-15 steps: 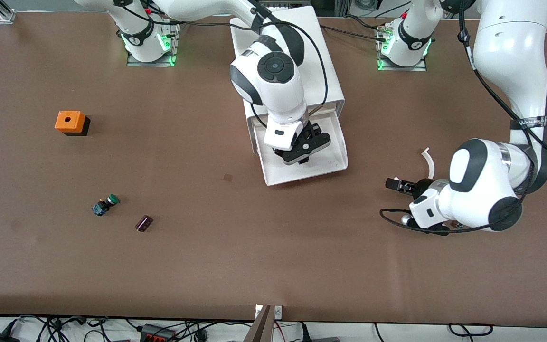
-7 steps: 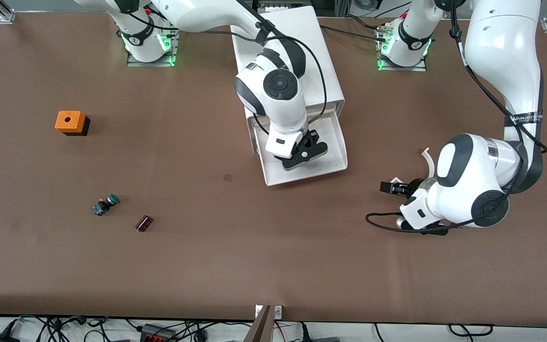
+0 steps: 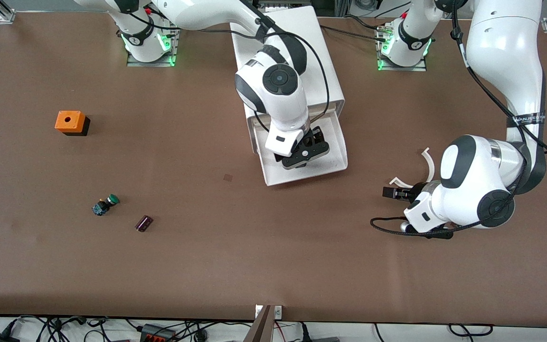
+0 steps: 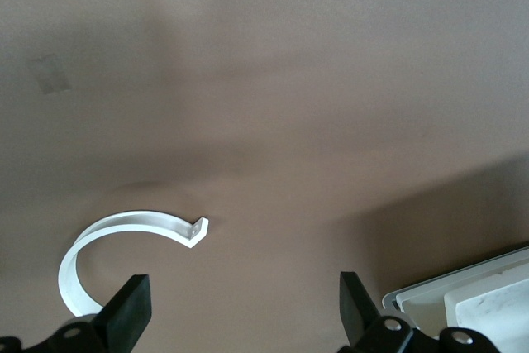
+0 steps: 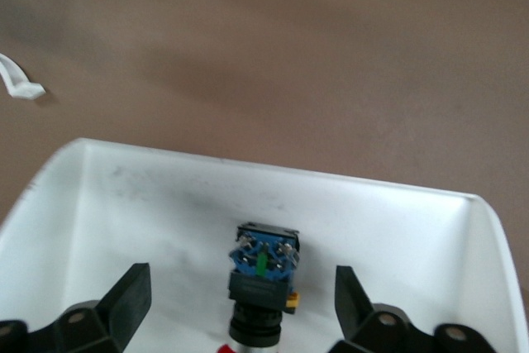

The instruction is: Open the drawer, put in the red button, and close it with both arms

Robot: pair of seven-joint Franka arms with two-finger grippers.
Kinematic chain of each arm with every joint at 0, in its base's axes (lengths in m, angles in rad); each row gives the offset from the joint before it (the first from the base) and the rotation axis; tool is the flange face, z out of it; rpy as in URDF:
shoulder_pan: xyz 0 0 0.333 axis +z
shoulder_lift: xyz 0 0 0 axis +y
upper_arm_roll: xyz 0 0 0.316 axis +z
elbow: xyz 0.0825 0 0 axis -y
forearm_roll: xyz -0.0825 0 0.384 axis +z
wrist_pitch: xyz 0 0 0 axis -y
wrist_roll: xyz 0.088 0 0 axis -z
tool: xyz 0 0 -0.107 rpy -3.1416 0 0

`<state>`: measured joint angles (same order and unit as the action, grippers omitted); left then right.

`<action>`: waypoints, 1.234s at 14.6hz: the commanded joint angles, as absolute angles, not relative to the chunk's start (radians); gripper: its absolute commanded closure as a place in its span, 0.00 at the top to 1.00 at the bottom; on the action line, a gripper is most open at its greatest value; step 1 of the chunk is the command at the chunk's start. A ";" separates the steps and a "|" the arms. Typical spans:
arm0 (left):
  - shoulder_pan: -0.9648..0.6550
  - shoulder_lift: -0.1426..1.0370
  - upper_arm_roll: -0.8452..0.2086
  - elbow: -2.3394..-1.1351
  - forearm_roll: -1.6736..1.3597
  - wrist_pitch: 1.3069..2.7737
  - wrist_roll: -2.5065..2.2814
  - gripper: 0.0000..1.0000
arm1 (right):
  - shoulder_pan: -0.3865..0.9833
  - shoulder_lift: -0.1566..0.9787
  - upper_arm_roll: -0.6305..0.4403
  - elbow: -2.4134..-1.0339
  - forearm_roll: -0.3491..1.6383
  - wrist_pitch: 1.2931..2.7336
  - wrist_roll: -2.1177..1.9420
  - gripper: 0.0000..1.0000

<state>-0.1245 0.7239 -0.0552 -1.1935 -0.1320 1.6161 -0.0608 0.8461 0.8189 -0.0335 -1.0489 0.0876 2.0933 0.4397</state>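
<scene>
The white drawer stands pulled out of its white cabinet. My right gripper hangs in it, open. In the right wrist view the red button lies on the drawer floor between the open fingers of the right gripper, touching neither, its blue end up and the red cap just showing. In the front view the right hand hides it. My left gripper is open and empty, high over the table toward the left arm's end, also in its wrist view.
A white curved strip lies beside the left gripper, also in the left wrist view. A green-capped switch, a small dark purple part and an orange box lie toward the right arm's end.
The right hand has shifted slightly over the drawer. The left hand has moved a little toward the front camera, uncovering more of the white strip.
</scene>
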 commanded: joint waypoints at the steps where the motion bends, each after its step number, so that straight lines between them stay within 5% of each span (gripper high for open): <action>1: -0.132 0.736 -0.057 -1.190 -0.113 1.720 -0.083 1.00 | 0.821 0.805 -0.052 -0.953 0.098 2.060 0.469 1.00; 4: -0.153 0.750 -0.058 -1.225 -0.109 1.885 -0.167 1.00 | 0.711 0.756 -0.067 -0.943 0.088 1.953 0.463 1.00; 12: -0.320 0.761 -0.060 -1.295 -0.106 2.014 -0.619 1.00 | 0.578 0.675 -0.202 -0.954 0.058 1.813 0.414 1.00; 18: -0.435 0.773 -0.067 -1.353 -0.121 2.178 -0.681 1.00 | 0.439 0.600 -0.201 -1.004 0.068 1.637 0.198 1.00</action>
<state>-0.3948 0.7846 -0.0704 -1.3129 -0.1318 2.1279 -0.6290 0.4756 0.6531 -0.2135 -0.9473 0.0663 1.6767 0.2560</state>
